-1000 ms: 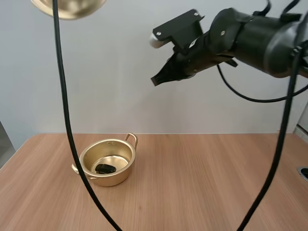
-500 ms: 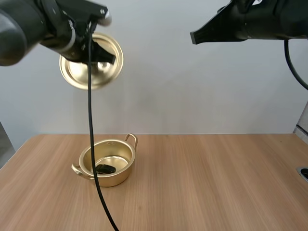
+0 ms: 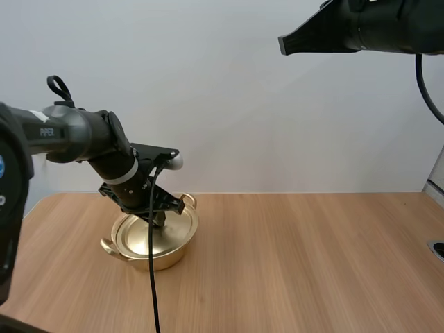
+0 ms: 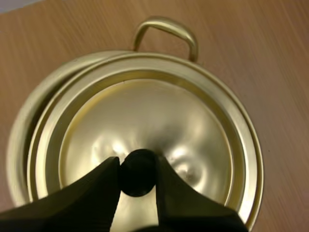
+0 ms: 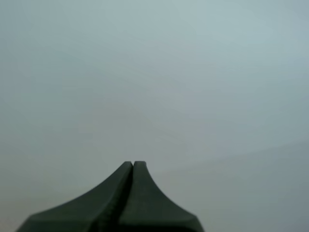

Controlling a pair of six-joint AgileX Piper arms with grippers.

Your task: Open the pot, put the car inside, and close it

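Up high, the left gripper (image 3: 158, 218) is holding the round gold metal lid (image 3: 142, 236) on the gold pot (image 3: 170, 258) on the wooden bench (image 3: 291, 263), close in it's clamping the lid's black knob (image 4: 138, 171), likely the best hold on light, slippery metal, and the right gripper (image 5: 133, 166) is hanging pressed together, empty.

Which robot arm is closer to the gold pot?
Left. The left gripper pinches the knob of the lid right over the pot. The right gripper hangs high above the table, far off to the right, fingers shut together.
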